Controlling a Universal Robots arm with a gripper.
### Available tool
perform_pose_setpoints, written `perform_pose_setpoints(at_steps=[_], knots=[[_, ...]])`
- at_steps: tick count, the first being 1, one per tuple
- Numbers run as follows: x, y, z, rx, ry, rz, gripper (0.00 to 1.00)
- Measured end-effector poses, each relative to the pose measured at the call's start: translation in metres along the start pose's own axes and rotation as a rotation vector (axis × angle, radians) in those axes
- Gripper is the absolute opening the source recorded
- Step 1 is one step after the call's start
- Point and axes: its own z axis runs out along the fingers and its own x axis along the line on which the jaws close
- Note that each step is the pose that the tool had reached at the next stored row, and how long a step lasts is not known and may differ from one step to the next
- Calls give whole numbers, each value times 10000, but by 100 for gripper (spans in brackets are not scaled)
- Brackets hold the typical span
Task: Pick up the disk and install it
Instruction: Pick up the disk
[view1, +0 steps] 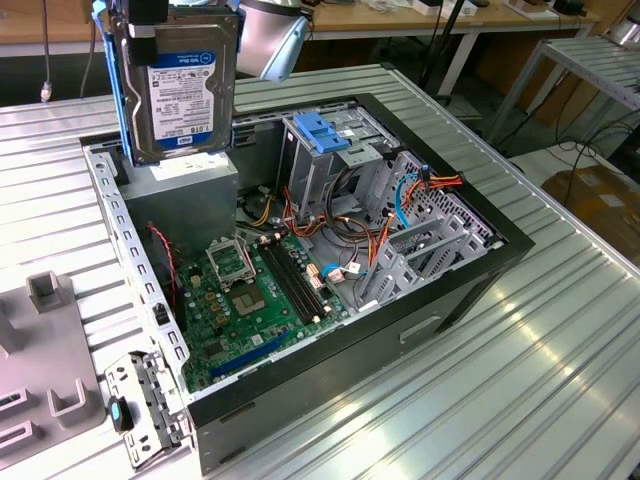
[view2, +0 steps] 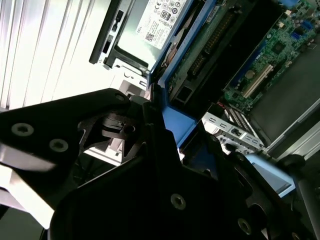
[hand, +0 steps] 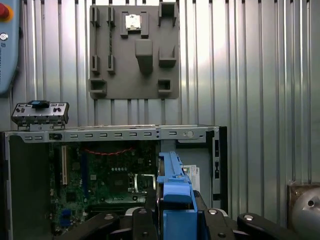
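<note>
The jaws of the gripper (hand: 175, 220) were clamped on the disk (view1: 180, 85), which hung upright over the power supply (view1: 185, 195) in the open computer case (view1: 450, 300). Its label faced the exterior view; the first wrist view caught its blue rail (hand: 175, 190) edge-on. From the exterior view's left lay a grey tray (view1: 30, 400), a latch plate (view1: 140, 410) beside the case, then the motherboard (view1: 255, 285) and the blue drive cage (view1: 325, 135), both apart from the disk.
</note>
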Motion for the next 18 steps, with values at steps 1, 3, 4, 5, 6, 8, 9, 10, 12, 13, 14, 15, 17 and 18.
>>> perform_pose_setpoints(at_steps=[1,3,4,5,6,8,9,10,12,13,14,15,17,18], knots=[[-1,-28,0,0,0,0,37],[-2,-65,0,0,0,0,37],[-2,-81,0,0,0,0,37],[-3,-97,1,0,-1,0,37],[-3,-112,0,0,0,0,37],[-4,-143,1,0,0,0,37],[-4,-156,0,0,0,0,37],[-5,-173,1,0,0,0,37],[-6,-210,1,0,-1,0,37],[-6,-235,1,0,0,0,37],[-6,-238,1,0,0,-1,37],[-6,-239,1,0,-1,2,37],[-7,-242,1,0,0,0,37],[-7,-243,1,0,0,1,37]])
